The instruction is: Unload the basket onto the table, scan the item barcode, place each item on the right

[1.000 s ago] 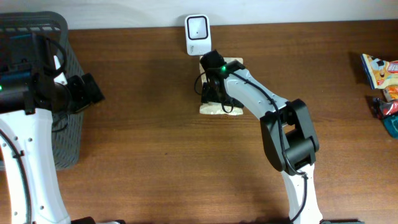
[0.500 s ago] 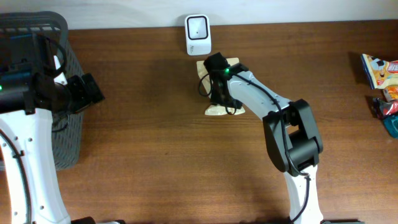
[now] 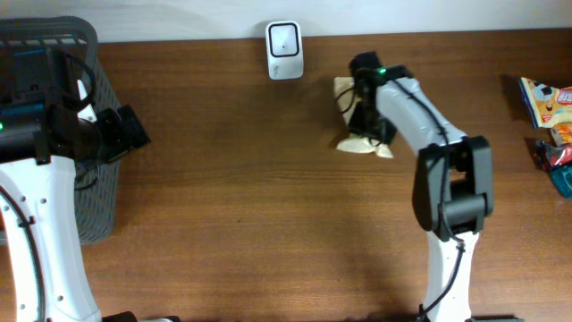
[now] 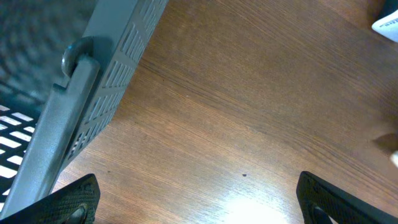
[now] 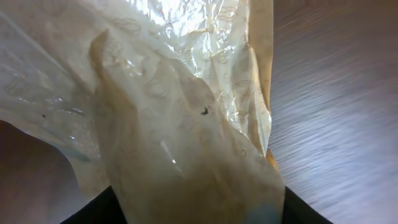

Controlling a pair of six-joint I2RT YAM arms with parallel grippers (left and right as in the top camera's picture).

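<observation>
**Bench layout, reckoned from the two grippers**

Between the fingers of the right gripper point(image 3: 368, 112): packet point(image 3: 362, 148), over the far half of the bench point(image 3: 250, 197); touching the wood or lifted off it, impossible to tell. Left of that gripper, at the bench's far edge: scanner point(image 3: 284, 38), apart from the packet. Well to its right, at the bench's right edge: snack packs point(image 3: 547, 100). Far to its left: left gripper point(image 3: 134, 130), above bare bench. Just left of and behind the left gripper: basket point(image 3: 98, 197), at the bench's left end.

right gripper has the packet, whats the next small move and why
Probably swing the packet right, toward the snack packs: the right gripper is shut on it, and it is already moving off to the scanner's right, away from its window.
</observation>
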